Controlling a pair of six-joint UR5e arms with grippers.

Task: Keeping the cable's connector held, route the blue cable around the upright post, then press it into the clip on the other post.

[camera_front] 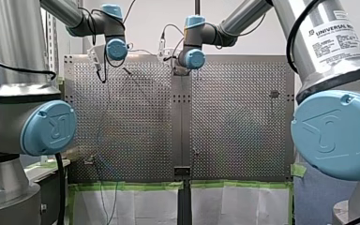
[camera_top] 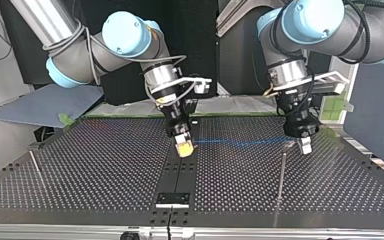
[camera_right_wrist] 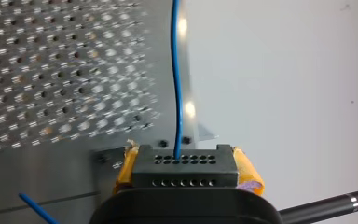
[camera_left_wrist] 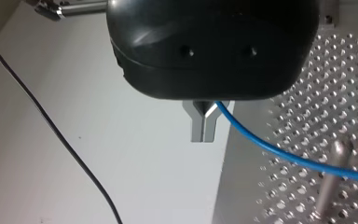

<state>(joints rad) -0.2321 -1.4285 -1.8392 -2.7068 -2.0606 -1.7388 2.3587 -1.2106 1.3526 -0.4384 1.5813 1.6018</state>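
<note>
Claw of my right arm (camera_top: 184, 147), at the top view's left, is closed on the black connector (camera_right_wrist: 185, 169). From it the thin blue cable (camera_top: 240, 142) runs straight across the far part of the surface's right half, above it, to my left claw (camera_top: 305, 145), which pinches it. The upright post (camera_top: 281, 180) stands nearest this left claw, just toward the camera-side edge.

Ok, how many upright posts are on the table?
2. The first post stands beside my left tool; the second post stands near the top view's left edge. More may be hidden.
</note>
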